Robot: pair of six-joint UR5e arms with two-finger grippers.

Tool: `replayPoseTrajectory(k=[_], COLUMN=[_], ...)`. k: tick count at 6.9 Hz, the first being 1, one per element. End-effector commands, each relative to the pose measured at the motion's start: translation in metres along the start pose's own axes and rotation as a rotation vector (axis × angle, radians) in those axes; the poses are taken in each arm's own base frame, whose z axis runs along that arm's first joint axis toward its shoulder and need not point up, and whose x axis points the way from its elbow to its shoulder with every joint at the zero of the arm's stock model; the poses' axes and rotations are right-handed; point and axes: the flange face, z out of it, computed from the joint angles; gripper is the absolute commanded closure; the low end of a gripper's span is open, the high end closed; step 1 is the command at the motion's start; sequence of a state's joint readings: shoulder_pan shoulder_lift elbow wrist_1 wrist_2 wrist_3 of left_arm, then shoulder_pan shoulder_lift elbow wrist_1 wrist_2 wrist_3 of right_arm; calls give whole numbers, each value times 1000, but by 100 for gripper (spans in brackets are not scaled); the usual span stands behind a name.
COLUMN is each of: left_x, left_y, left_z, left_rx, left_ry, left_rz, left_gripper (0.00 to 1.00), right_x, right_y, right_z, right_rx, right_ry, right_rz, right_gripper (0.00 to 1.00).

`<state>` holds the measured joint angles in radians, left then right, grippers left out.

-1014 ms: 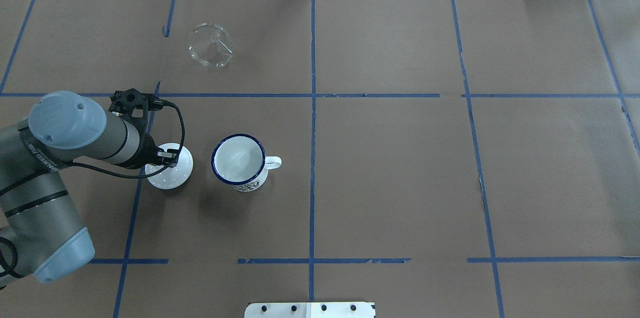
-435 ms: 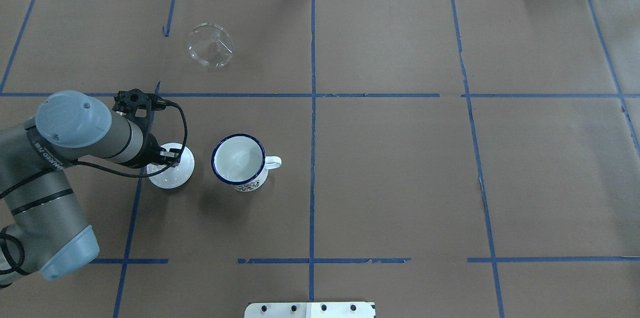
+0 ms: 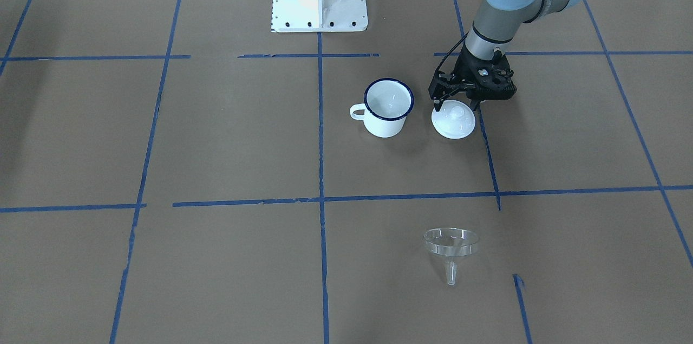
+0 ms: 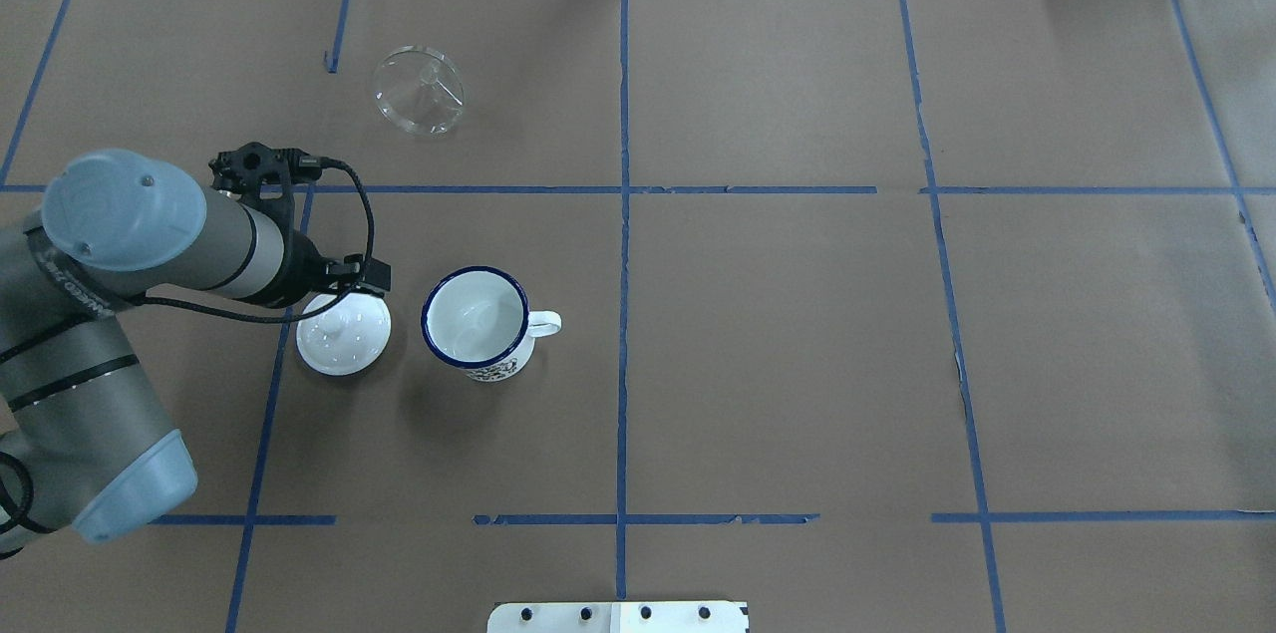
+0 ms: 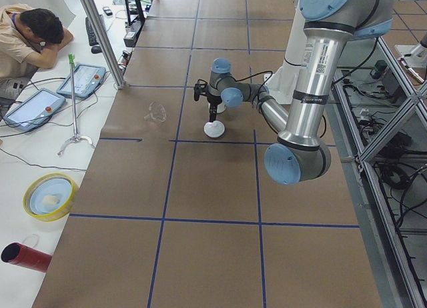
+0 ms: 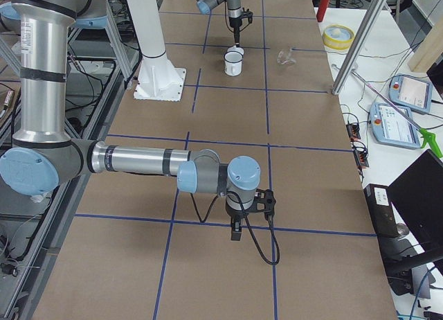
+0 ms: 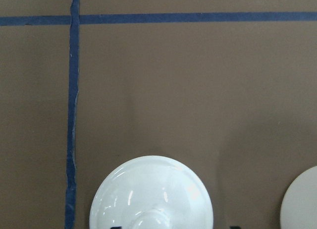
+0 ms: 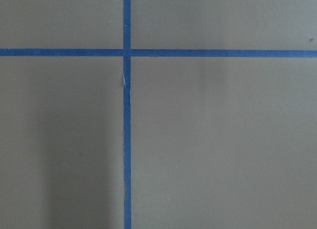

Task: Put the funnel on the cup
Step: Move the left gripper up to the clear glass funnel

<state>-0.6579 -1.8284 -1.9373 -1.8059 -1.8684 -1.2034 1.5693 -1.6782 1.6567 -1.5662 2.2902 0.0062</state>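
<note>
Funnel (image 4: 419, 103) apart frm cup (image 4: 477, 322), lid (image 4: 344, 342) beside it.

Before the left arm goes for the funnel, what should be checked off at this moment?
1. Cup mouth free: ok. The cup stands upright; the lid lies beside it on the table, apart.
2. Left gripper empty: ok. The left gripper is open over the lid, holding nothing.
3. Gripper clear of the lid: ok.
4. Funnel free to grasp: ok. The funnel lies alone, farther out.
5. Funnel upright: not ok. It lies tilted on its side.
6. Right gripper state: holding nothing, but open or closed, cannot tell; it shows only in the right side view.
</note>
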Motion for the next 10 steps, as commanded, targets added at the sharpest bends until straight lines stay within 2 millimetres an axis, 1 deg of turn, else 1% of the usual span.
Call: replayPoseTrajectory(k=[1, 2, 3, 4, 5, 6, 7, 8, 9, 10], left_x=[13, 17, 25, 42, 55, 71, 76, 69, 61, 52], left_y=[-54, -63, -77, -102, -123, -138, -148, -142, -140, -140], left_z=[-50, -65, -61, -45, -17, 16, 36, 66, 89, 107], left_rx=[113, 176, 270, 335, 361, 384, 440, 437, 465, 494], left_ry=[107, 240, 345, 401, 402, 395, 426, 426, 425, 405], left_rz=[-240, -387, -590, -729, -907, -1049, -1113, -1133, -1142, -1152], left_gripper=[0, 0, 0, 0, 1, 1, 1, 1, 1, 1], right_x=[0, 0, 0, 0, 0, 0, 0, 0, 0, 0], right_y=[0, 0, 0, 0, 0, 0, 0, 0, 0, 0], right_z=[0, 0, 0, 0, 0, 0, 0, 0, 0, 0], right_rx=[0, 0, 0, 0, 0, 0, 0, 0, 0, 0], right_ry=[0, 0, 0, 0, 0, 0, 0, 0, 0, 0], right_rz=[0, 0, 0, 0, 0, 0, 0, 0, 0, 0], right_gripper=[0, 0, 0, 0, 0, 0, 0, 0, 0, 0])
